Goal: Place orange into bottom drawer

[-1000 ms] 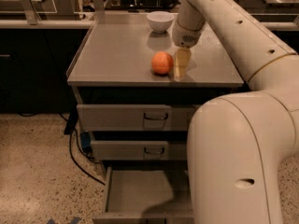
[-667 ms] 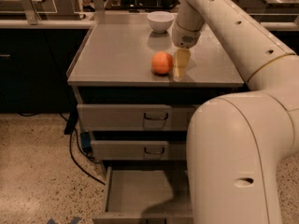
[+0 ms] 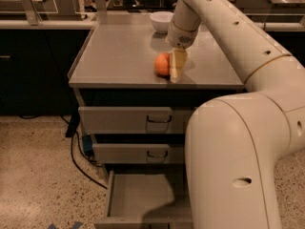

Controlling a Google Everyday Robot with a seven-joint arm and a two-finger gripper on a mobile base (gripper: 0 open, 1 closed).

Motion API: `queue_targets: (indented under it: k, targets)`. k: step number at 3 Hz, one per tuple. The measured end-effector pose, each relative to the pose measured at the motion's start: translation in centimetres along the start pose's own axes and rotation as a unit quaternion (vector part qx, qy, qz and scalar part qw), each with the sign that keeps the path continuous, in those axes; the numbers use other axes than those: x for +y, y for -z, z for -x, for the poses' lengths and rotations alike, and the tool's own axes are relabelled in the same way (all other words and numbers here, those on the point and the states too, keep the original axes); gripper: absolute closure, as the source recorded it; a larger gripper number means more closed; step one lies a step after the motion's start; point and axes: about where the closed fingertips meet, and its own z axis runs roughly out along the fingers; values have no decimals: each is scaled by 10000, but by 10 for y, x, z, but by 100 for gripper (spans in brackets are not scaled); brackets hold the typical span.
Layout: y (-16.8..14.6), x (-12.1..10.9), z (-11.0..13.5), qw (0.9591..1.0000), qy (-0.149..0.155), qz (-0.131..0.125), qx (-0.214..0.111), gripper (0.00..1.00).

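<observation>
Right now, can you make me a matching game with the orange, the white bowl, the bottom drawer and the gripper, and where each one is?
Things:
1. orange
2. white bowl
3. bottom drawer
4. gripper

Places:
A. pulled open, down by the floor
B. at the back of the cabinet top
C. pointing down, just beside the fruit
D. sitting near the front edge of the cabinet top

Pairs: 1-D, 2-B, 3-A, 4-C.
</observation>
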Motion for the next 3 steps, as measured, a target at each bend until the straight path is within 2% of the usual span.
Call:
queue_targets:
  k: [1, 2, 3]
  targets:
    - [-6, -2, 7, 9999, 71, -12, -102, 0]
    - [-7, -2, 8, 9999, 83, -13, -119, 14]
    - [-7, -2, 8, 9999, 83, -13, -119, 46]
